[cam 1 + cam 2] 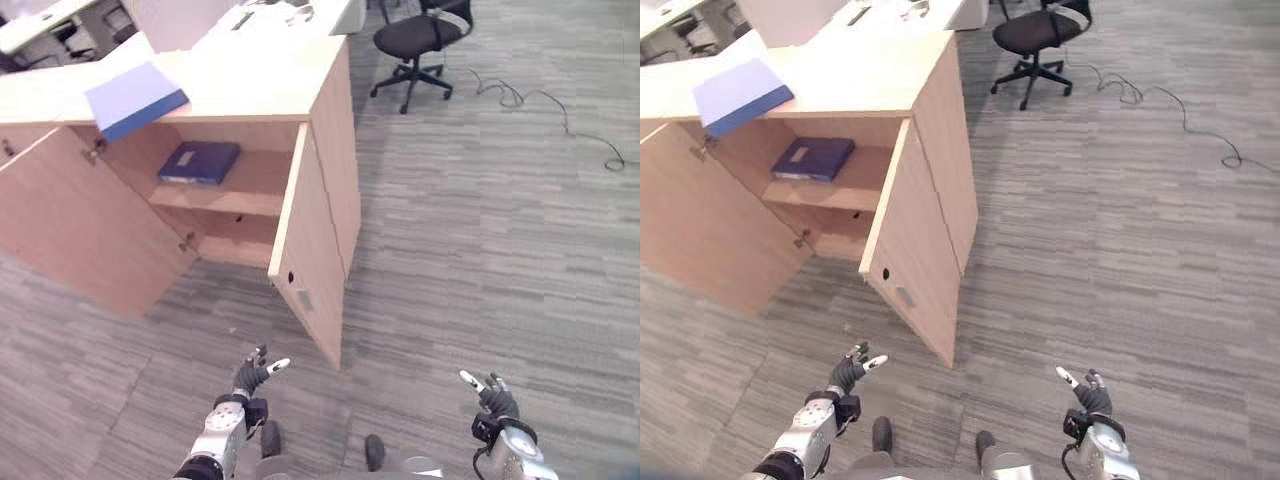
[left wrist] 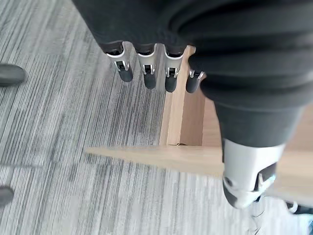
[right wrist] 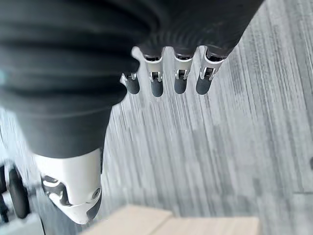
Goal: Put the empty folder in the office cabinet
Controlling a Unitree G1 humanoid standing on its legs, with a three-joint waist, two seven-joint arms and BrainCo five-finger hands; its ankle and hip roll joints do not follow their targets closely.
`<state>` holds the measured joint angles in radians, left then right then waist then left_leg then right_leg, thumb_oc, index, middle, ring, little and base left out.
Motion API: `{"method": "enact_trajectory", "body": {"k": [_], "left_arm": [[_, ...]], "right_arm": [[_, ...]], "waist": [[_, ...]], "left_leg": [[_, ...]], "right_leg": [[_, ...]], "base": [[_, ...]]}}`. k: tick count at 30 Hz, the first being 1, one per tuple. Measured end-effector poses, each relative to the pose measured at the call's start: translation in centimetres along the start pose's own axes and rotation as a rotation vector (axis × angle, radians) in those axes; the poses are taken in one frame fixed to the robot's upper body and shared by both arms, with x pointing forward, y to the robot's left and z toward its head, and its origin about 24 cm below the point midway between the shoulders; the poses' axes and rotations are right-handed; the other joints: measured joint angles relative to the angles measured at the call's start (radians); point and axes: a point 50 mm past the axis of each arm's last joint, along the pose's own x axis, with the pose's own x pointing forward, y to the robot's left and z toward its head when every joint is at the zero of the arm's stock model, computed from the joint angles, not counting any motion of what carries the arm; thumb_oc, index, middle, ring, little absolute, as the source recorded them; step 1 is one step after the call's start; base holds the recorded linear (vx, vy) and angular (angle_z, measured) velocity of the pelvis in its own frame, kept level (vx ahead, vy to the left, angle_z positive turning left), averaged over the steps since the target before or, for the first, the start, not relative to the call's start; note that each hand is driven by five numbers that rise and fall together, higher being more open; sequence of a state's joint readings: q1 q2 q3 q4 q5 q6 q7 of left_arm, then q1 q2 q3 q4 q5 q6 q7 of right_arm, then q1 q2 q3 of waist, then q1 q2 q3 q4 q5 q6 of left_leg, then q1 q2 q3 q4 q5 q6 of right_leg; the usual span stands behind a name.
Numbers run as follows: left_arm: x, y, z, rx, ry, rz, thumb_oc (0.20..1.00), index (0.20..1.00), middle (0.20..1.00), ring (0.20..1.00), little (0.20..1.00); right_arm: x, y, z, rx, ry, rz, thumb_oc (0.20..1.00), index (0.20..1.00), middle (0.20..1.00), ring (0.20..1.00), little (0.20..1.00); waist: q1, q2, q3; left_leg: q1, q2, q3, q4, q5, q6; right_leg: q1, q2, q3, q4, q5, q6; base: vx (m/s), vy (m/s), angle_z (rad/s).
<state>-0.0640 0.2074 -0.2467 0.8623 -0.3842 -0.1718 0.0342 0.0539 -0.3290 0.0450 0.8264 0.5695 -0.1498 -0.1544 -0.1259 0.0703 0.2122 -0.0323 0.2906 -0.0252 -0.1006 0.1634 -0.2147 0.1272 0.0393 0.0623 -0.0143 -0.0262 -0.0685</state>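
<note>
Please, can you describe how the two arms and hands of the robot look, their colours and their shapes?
Both arms are silver-grey metal with rounded segments. The left hand and the right hand each have a dark ribbed cover over the wrist and the back. From it come slim silver fingers with dark rounded tips, in a row, and a thicker silver thumb set apart. No markings are visible.

Both arms reach forward low in the head views, well apart. The left hand (image 1: 252,378) sits at the lower left with its fingers (image 2: 149,73) straight and relaxed, thumb set apart, holding nothing. The right hand (image 1: 495,402) sits at the lower right, its fingers (image 3: 180,81) likewise straight in a row, thumb apart, empty. Dark ribbed covers wrap both wrists.
</note>
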Motion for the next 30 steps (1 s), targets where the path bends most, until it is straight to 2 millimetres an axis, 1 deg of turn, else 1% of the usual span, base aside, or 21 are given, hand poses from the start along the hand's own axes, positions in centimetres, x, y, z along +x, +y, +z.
{"method": "enact_trajectory", "body": {"k": [3,5,6,7,8,9,10,12,13,15,17,18,19,21,22,23,25,26,27,29,30], "left_arm": [[0.0,-0.2,0.1,-0.005,-0.008,0.000,1.000,1.000,1.000,1.000,1.000],[0.0,-0.3,0.1,0.007,-0.012,-0.002,1.000,1.000,1.000,1.000,1.000],[0.1,-0.4,0.3,0.003,-0.020,-0.003,1.000,1.000,1.000,1.000,1.000],[0.3,-0.8,0.6,0.010,-0.032,-0.015,1.000,1.000,1.000,1.000,1.000],[0.4,-0.6,0.9,0.019,-0.040,-0.013,1.000,1.000,1.000,1.000,1.000],[0.3,-0.6,0.7,0.016,-0.033,-0.008,1.000,1.000,1.000,1.000,1.000],[0.4,-0.5,1.0,0.019,-0.046,-0.010,1.000,1.000,1.000,1.000,1.000],[0.5,-0.1,1.3,0.032,-0.050,-0.004,1.000,1.000,1.000,1.000,1.000],[0.7,-0.1,1.8,0.050,-0.059,-0.006,1.000,1.000,1.000,1.000,1.000],[0.7,0.8,2.0,0.070,-0.062,0.012,1.000,1.000,1.000,1.000,1.000],[0.5,2.1,2.0,0.097,-0.059,0.043,1.000,1.000,1.000,1.000,1.000],[0.4,2.7,2.3,0.101,-0.067,0.064,1.000,1.000,1.000,1.000,1.000],[0.1,3.9,2.1,0.107,-0.062,0.101,1.000,1.000,1.000,1.000,1.000],[0.1,3.9,2.3,0.089,-0.075,0.103,1.000,1.000,1.000,1.000,1.000],[0.2,3.4,2.3,0.080,-0.080,0.090,1.000,1.000,1.000,1.000,1.000],[0.3,2.6,2.3,0.063,-0.086,0.072,1.000,1.000,1.000,1.000,1.000],[-0.1,2.3,2.0,0.042,-0.095,0.064,1.000,1.000,1.000,1.000,1.000],[-0.4,2.7,1.3,0.037,-0.075,0.074,1.000,1.000,1.000,1.000,1.000],[-0.8,3.3,0.6,0.027,-0.048,0.097,1.000,1.000,1.000,1.000,1.000],[-1.2,4.0,0.0,0.011,-0.033,0.117,1.000,1.000,1.000,1.000,1.000],[-1.3,4.1,-0.2,0.010,-0.025,0.121,1.000,1.000,1.000,1.000,1.000]], "right_arm": [[0.1,0.1,0.4,-0.009,-0.010,0.007,1.000,1.000,1.000,1.000,1.000],[0.4,0.4,0.9,-0.013,-0.021,0.015,1.000,1.000,1.000,1.000,1.000],[0.4,0.5,1.1,-0.020,-0.029,0.022,1.000,1.000,1.000,1.000,1.000],[0.4,0.5,1.2,-0.023,-0.033,0.025,1.000,1.000,1.000,1.000,1.000],[0.6,0.7,1.6,-0.015,-0.041,0.028,1.000,1.000,1.000,1.000,1.000],[0.7,0.6,1.9,-0.023,-0.049,0.028,1.000,1.000,1.000,1.000,1.000],[0.6,0.7,1.5,-0.023,-0.037,0.031,1.000,1.000,1.000,1.000,1.000],[0.2,1.1,0.1,0.024,0.007,0.038,1.000,1.000,1.000,1.000,1.000],[-0.2,1.2,-0.9,0.036,0.031,0.037,1.000,1.000,1.000,1.000,1.000],[-0.3,2.4,-1.0,0.083,0.033,0.061,1.000,1.000,1.000,1.000,1.000],[-0.4,3.1,-1.5,0.111,0.045,0.071,1.000,1.000,1.000,1.000,1.000],[-0.6,3.6,-1.9,0.127,0.057,0.075,1.000,1.000,1.000,1.000,1.000],[-0.9,4.5,-2.5,0.150,0.076,0.086,1.000,1.000,1.000,1.000,1.000],[-1.2,3.8,-3.9,0.140,0.128,0.049,1.000,1.000,1.000,1.000,1.000],[-1.4,2.9,-5.0,0.129,0.174,0.010,1.000,1.000,1.000,1.000,1.000],[-1.8,2.0,-6.1,0.118,0.221,-0.025,1.000,1.000,1.000,1.000,1.000],[-2.8,0.7,-8.2,0.114,0.301,-0.075,1.000,1.000,1.000,1.000,1.000],[-2.9,0.2,-8.6,0.110,0.325,-0.094,1.000,1.000,1.000,1.000,1.000],[-3.1,-0.3,-9.0,0.098,0.348,-0.114,1.000,1.000,1.000,1.000,1.000],[-3.3,-0.5,-9.4,0.090,0.365,-0.116,1.000,1.000,1.000,1.000,1.000],[-3.1,-0.3,-9.2,0.091,0.358,-0.108,1.000,1.000,1.000,1.000,1.000]], "waist": [[-0.014,-0.007,0.003],[-0.010,-0.008,0.003],[-0.023,-0.020,0.005],[-0.029,-0.019,0.003],[-0.028,-0.027,-0.009],[-0.033,-0.018,-0.015],[-0.033,-0.028,-0.019],[-0.041,-0.050,-0.032],[-0.037,-0.072,-0.049],[-0.026,-0.095,-0.066],[-0.024,-0.087,-0.075],[-0.021,-0.067,-0.074],[-0.007,-0.076,-0.066],[-0.002,-0.085,-0.055],[-0.001,-0.074,-0.051],[0.000,-0.060,-0.046],[0.025,-0.037,-0.032],[0.039,-0.038,-0.031],[0.055,-0.034,-0.022],[0.057,-0.032,-0.011],[0.063,-0.036,-0.010]], "left_leg": [[0.001,0.016,-0.042,0.034,0.009,0.005],[0.003,0.020,-0.136,0.112,0.008,0.002],[0.011,0.023,-0.158,0.150,0.048,0.021],[0.006,0.022,-0.175,0.165,0.058,-0.006],[0.012,0.022,-0.220,0.191,0.023,-0.045],[0.026,0.024,-0.209,0.169,0.067,-0.012],[0.047,0.007,-0.192,0.159,0.003,-0.048],[0.047,-0.047,-0.117,0.145,-0.060,-0.006],[0.056,-0.085,-0.086,0.139,-0.114,0.015],[0.083,-0.153,-0.031,0.103,-0.157,0.028],[0.092,-0.195,0.002,0.093,-0.156,0.069],[0.097,-0.215,0.054,0.069,-0.142,0.103],[0.101,-0.256,0.150,0.058,-0.145,0.146],[0.083,-0.301,0.216,0.053,-0.147,0.200],[0.082,-0.300,0.218,0.044,-0.152,0.219],[0.084,-0.304,0.219,0.040,-0.143,0.232],[0.077,-0.296,0.237,0.032,-0.136,0.258],[0.079,-0.292,0.260,0.024,-0.122,0.253],[0.077,-0.285,0.273,0.022,-0.124,0.257],[0.076,-0.275,0.273,0.016,-0.112,0.251],[0.076,-0.277,0.282,0.015,-0.108,0.245]], "right_leg": [[0.019,-0.035,0.063,0.010,-0.023,0.016],[0.020,-0.049,0.126,0.040,-0.048,0.057],[0.014,-0.070,0.122,0.072,-0.075,0.076],[0.020,-0.079,0.129,0.077,-0.084,0.089],[0.025,-0.118,0.167,0.075,-0.111,0.134],[0.028,-0.124,0.169,0.086,-0.127,0.161],[0.009,-0.153,0.159,0.130,-0.135,0.182],[-0.012,-0.215,0.105,0.188,-0.117,0.214],[-0.016,-0.264,0.101,0.172,-0.081,0.264],[-0.012,-0.336,0.089,0.181,-0.071,0.273],[-0.049,-0.366,0.121,0.185,0.033,0.283],[-0.107,-0.380,0.139,0.172,0.148,0.296],[-0.171,-0.425,0.090,0.153,0.259,0.311],[-0.213,-0.481,-0.200,0.125,0.348,0.308],[-0.213,-0.486,-0.299,0.131,0.339,0.308],[-0.215,-0.461,-0.319,0.171,0.274,0.332],[-0.256,-0.381,-0.294,0.382,0.054,0.309],[-0.265,-0.330,-0.296,0.449,-0.015,0.307],[-0.261,-0.260,-0.300,0.499,-0.103,0.274],[-0.205,-0.167,-0.292,0.429,-0.156,0.230],[-0.185,-0.155,-0.296,0.374,-0.156,0.217]], "base": [[0.14,0.340,-0.95],[0.13,0.308,-0.80],[0.21,0.446,-0.60],[0.20,0.396,-0.55],[0.24,0.565,-0.49],[0.14,0.379,-0.45],[0.16,0.469,0.04],[0.11,0.416,0.42],[0.08,0.369,0.26],[-0.02,0.359,-0.01],[-0.12,0.468,-0.41],[-0.32,0.752,-1.50],[-0.34,0.834,-1.76],[-0.18,0.456,-1.17],[-0.10,0.308,-0.32],[-0.16,0.441,0.06],[-0.15,0.346,-0.21],[-0.15,0.331,-0.68],[-0.11,0.211,-0.51],[-0.10,0.097,-0.21],[-0.10,0.040,-0.21]]}}
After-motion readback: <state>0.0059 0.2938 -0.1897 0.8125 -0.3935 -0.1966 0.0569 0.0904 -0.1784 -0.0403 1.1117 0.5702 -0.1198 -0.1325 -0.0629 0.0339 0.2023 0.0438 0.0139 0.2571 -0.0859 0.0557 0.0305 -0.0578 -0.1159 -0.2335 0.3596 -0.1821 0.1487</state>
